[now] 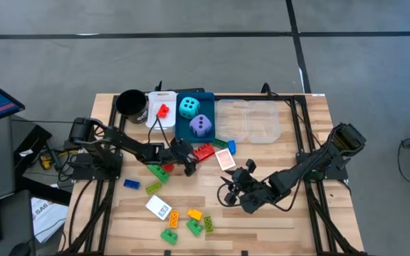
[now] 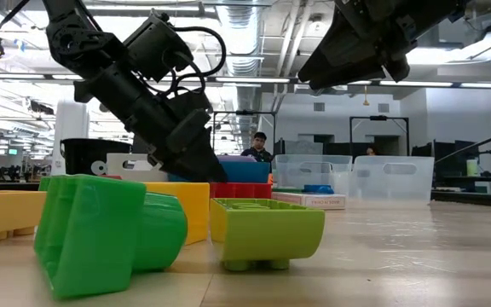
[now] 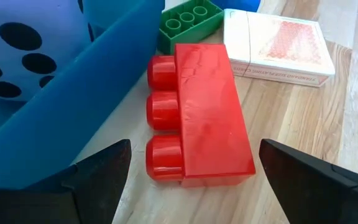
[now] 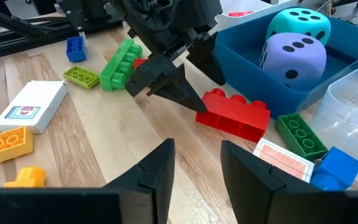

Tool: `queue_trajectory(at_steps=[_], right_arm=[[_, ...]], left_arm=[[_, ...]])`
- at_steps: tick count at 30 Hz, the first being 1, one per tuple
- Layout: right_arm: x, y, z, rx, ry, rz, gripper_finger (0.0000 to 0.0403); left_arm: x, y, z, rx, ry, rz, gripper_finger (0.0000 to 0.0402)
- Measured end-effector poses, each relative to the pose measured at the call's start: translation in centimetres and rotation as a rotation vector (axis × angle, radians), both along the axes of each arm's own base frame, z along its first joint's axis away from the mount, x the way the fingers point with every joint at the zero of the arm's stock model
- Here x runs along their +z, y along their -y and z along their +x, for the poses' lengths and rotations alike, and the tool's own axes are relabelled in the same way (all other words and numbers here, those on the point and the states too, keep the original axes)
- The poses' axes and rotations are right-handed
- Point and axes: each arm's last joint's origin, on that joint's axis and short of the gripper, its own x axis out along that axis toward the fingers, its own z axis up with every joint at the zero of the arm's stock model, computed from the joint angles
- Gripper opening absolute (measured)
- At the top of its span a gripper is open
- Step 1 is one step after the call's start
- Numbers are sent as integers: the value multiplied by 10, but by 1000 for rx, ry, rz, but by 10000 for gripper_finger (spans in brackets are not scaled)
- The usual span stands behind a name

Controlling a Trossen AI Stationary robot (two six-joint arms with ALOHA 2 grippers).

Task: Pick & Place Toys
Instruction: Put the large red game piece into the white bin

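Red brick (image 3: 204, 112) lay on its side on the table, right up against the near wall of the blue tray (image 1: 184, 131), studs facing the tray; I saw nothing gripping it. My left gripper (image 1: 185, 158) sat just over its end, jaws spread wide, one finger (image 3: 98, 171) on each side of the brick and neither touching it as far as I could tell. Beyond the red brick a dark green brick (image 3: 188, 22) lay against the tray too, with a pink-backed card box (image 3: 278, 46) beside it and a blue brick (image 4: 334, 168) just right of that. Inside the blue tray were the cyan die (image 1: 188, 107) and purple die (image 1: 201, 126). White tray (image 1: 161, 112) to the left held one small red piece (image 1: 163, 110); black cup (image 1: 131, 104) left of that, clear trays (image 1: 249, 119) to the right. My right gripper (image 1: 235, 183) hung above the table right of the pile, jaws narrow with a small gap, holding nothing. More bricks were scattered nearer me: green (image 1: 158, 171), small blue (image 1: 132, 184), lime (image 1: 153, 188), orange (image 1: 173, 218), yellow (image 1: 194, 214), plus a white card box (image 1: 158, 207). In the room behind, a person (image 2: 260, 145) was seated.
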Motion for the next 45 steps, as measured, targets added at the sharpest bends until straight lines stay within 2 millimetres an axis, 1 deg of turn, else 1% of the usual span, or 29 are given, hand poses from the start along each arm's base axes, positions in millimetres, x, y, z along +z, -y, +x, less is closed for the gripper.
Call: queue_trajectory(at_steps=[4,8,10,23,27,36,45], right_arm=[[0,1,0,-6,2,-4,126],[0,2,1,-11,-2,-7,126],[0,2,1,-11,-2,-7,126],[0,2,1,-10,-2,-7,126],[0,2,1,-10,-2,-6,126],[0,2,1,-9,-2,-6,126],[0,2,1,-18,3,-12,126]], left_arm=[[-6,2,4,-12,21,-6,349],[-19,2,6,-18,-1,-6,349],[-22,2,7,-15,3,-6,349],[-21,2,10,14,45,-21,346],[-21,1,9,61,68,-62,329],[-21,1,9,64,68,-65,268],[-21,1,9,63,69,-65,277]])
